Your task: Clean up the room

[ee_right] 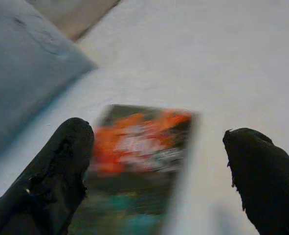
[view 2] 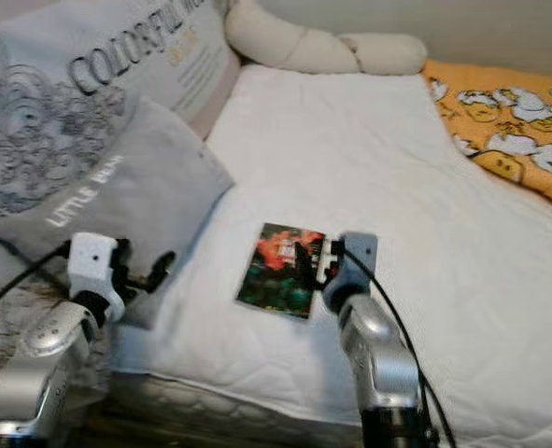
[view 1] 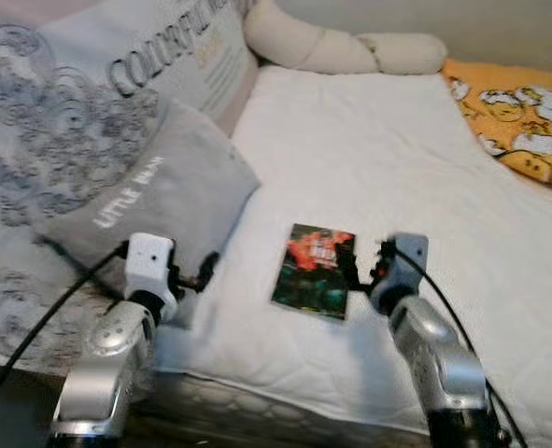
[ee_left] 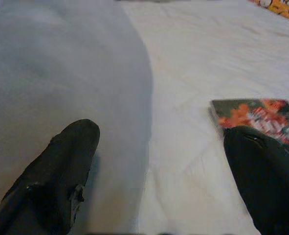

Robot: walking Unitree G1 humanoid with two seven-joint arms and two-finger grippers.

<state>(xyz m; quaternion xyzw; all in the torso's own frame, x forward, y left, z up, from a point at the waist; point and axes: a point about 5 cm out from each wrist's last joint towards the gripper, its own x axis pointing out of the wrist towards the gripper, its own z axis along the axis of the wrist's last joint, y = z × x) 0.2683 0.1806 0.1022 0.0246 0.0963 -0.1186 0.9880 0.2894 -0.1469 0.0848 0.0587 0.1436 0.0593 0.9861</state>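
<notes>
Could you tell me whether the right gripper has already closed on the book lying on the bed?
No, the right gripper is open, its two black fingers spread wide on either side of the book, which lies flat on the white bed.

— What sort of place is this?
— A bedroom in a home: a bed (view 1: pixel 369 140) under a white quilted cover, grey printed pillows (view 1: pixel 154 191) stacked along one side, a long cream bolster (view 1: pixel 341 47) at the wall, an orange cartoon-print blanket (view 1: pixel 518 112) alongside.

White quilted bedspread (view 1: pixel 378 159), orange-and-green book (view 1: pixel 315 271) — grey lettered pillow (view 1: pixel 154 196)
</notes>
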